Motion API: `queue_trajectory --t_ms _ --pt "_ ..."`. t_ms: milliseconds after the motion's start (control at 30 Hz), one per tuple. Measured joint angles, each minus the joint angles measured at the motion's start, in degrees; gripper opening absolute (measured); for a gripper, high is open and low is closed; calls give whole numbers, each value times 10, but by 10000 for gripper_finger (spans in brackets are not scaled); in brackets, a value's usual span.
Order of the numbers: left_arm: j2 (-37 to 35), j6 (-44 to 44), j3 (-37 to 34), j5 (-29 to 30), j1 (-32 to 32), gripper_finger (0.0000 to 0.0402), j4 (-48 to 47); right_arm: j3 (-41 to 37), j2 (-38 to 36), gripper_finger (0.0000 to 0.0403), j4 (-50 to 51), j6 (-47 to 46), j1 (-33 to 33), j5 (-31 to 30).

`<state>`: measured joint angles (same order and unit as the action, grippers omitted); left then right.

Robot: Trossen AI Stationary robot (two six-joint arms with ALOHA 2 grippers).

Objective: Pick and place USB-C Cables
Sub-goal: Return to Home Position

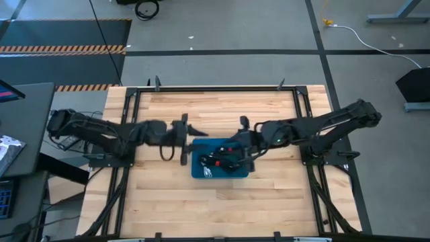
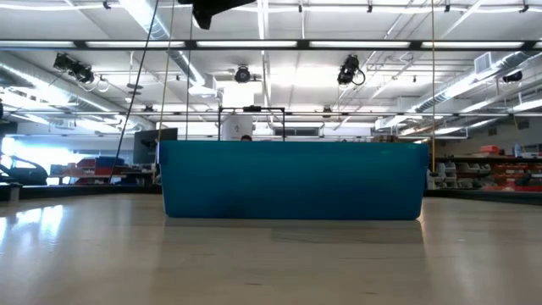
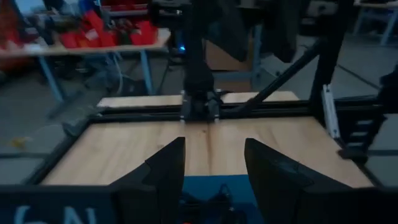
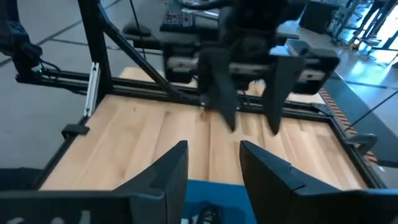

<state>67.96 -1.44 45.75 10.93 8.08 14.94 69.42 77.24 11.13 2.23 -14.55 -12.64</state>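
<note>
A blue tray (image 1: 201, 172) stands at the middle of the wooden table. In it lie coiled black USB-C cables (image 1: 222, 160), some with red ties. They also show at the bottom of the left wrist view (image 3: 211, 202). My left gripper (image 1: 199, 136) hovers at the tray's far-left corner, open and empty, as its wrist view shows (image 3: 214, 146). My right gripper (image 1: 234, 144) hovers above the tray's right half, open and empty (image 4: 213, 149). The two grippers face each other across the tray, and the left one shows in the right wrist view (image 4: 252, 124).
A black metal frame (image 1: 215, 89) runs along the table's far, left and right edges, with both arm bases mounted on it. In the low view the tray's near wall (image 2: 292, 182) hides what lies inside. Bare wood lies near and far of the tray.
</note>
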Motion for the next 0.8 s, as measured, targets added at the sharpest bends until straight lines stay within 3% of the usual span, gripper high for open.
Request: queue_trajectory --t_ms 233,400,633,800 --pt "-7 27 31 -26 -49 173 -29 -77 -70 150 -15 6 16 6" --pt "-3 45 -1 -29 -48 173 -39 -162 -100 150 -83 4 41 18" --pt "-4 48 -74 -13 -42 173 81 -237 -88 150 -198 -11 95 82" --pt "-5 34 -87 -9 -39 173 123 -265 -77 150 -310 -13 119 136"
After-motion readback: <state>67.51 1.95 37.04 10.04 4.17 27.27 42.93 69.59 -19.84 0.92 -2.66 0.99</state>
